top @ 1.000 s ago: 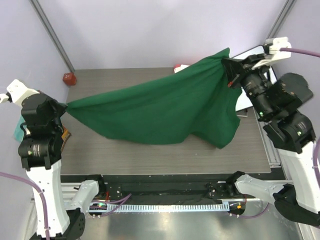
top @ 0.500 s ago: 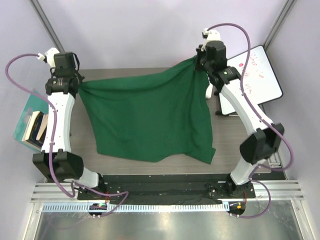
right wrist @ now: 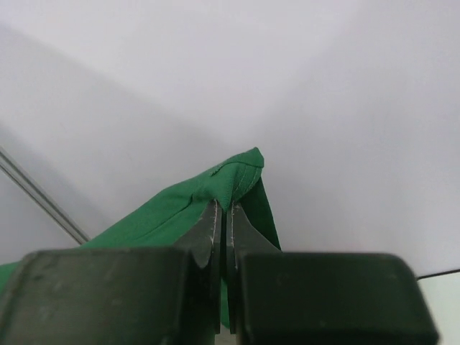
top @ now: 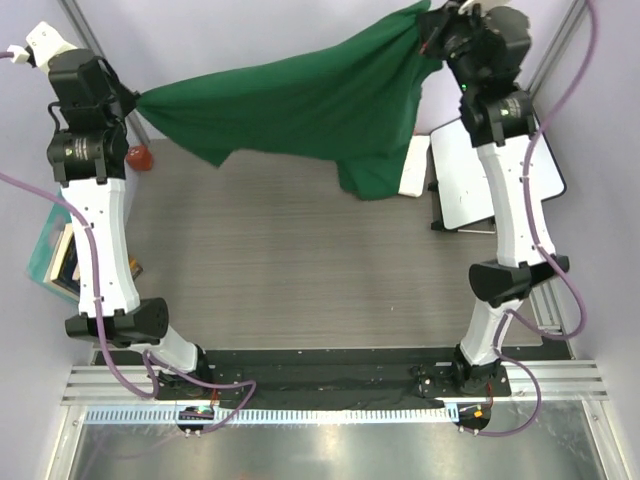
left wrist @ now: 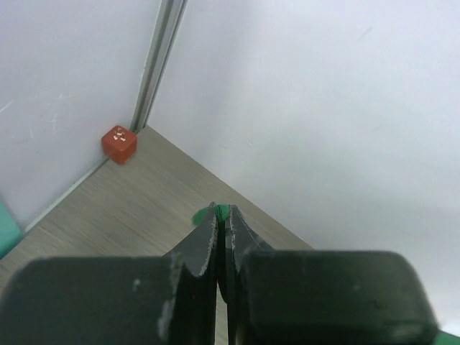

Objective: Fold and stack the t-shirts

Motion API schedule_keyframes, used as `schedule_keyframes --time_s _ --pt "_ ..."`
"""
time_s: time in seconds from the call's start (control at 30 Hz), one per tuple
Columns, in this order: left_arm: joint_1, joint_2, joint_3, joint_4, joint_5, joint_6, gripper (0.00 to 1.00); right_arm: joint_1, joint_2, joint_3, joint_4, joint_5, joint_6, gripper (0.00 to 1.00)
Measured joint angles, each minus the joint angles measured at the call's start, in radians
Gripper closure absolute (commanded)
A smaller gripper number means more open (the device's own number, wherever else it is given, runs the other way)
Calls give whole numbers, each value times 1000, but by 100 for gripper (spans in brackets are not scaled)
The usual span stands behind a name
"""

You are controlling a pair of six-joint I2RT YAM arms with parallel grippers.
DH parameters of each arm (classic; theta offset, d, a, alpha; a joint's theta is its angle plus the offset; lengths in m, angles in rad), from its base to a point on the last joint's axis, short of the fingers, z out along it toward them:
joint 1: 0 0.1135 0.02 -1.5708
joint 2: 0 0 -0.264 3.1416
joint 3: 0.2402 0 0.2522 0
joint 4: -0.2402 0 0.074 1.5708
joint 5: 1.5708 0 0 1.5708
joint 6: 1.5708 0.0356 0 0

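The dark green t-shirt (top: 300, 105) hangs stretched in the air above the far edge of the table, held by both arms raised high. My left gripper (top: 135, 100) is shut on its left corner; a sliver of green (left wrist: 221, 211) shows between the fingertips in the left wrist view. My right gripper (top: 430, 30) is shut on its right corner, and a green hem (right wrist: 241, 176) bunches at the tips (right wrist: 223, 205). The shirt's lower part droops at the right. A cream-white folded bundle (top: 414, 166) lies behind that droop; a bit of red-pink edge shows at its back.
A white whiteboard with red writing (top: 495, 165) lies at the right of the table. A red cube (top: 139, 157) sits at the far left corner, also seen in the left wrist view (left wrist: 118, 144). A teal holder with books (top: 58, 255) stands off the left edge.
Both arms have lifted the green shirt up off the table and toward the back wall. It was draped down over the table before; now it hangs high and stretched.
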Motion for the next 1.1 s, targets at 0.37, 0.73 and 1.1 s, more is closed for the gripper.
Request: schedule_keyframes --time_s 0.37,0.73,1.1 --pt "3 -310 -458 27 56 -2 100 -6 -426 -723 105 -69 8 99" --pt "4 -467 -1006 -39 97 -54 100 -4 -805 -1587 83 -133 134 99" --pt "4 -483 -1038 -161 2 -53 100 -4 -892 -1753 -30 -193 273 99"
